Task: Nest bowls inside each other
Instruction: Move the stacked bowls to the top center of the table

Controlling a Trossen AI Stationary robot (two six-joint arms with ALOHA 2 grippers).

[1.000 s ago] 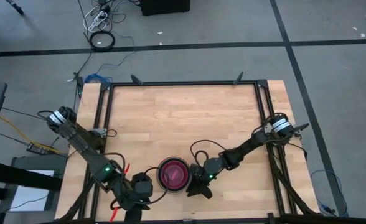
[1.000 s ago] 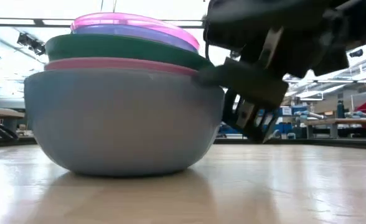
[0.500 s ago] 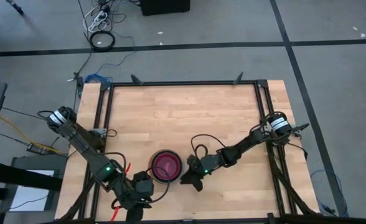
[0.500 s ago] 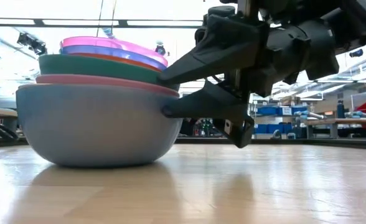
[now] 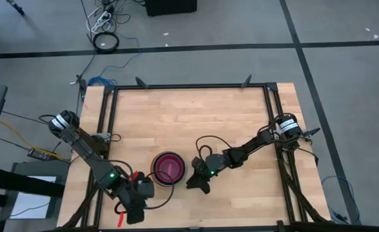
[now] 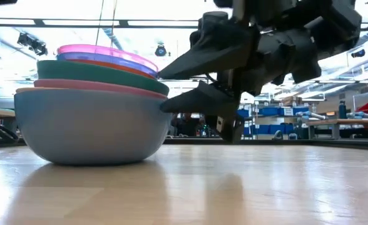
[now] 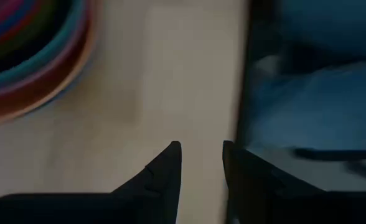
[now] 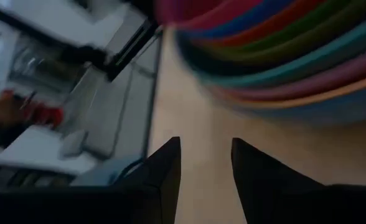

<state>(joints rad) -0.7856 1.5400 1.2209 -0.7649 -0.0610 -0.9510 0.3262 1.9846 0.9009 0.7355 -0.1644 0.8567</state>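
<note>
The bowls sit nested in one stack point(image 5: 169, 169) near the table's near edge, left of centre. Its light blue outer bowl point(image 6: 90, 125) rests by its base on the wood, with pink, teal, orange, purple and magenta rims stepped above it. My right gripper point(image 5: 191, 182) is open just right of the stack, lying almost level, its tips point(image 6: 164, 92) at the stack's right side. My left gripper point(image 5: 133, 209) is open near the table's near left corner. It points down at bare wood point(image 7: 200, 146), the stack point(image 7: 27, 56) to one side. My right gripper comes almost level from the table's right. Its upper fingertip point(image 6: 165, 75) is at the teal bowl's rim and its lower fingertip point(image 6: 166, 107) at the light blue bowl's wall just under the rim point(image 6: 162, 100). Nothing lies between the fingers. The stack stays flat on the table.
A black frame rail point(image 5: 106, 129) runs around the wooden table, close beside my left gripper. Red tape hangs on my left gripper. The far half of the tabletop point(image 5: 189, 116) is bare wood.
My right gripper has moved toward the table's left edge, and the stack has slid ahead of it toward the left and a little toward the far edge, staying upright. My left gripper has tipped further down.
</note>
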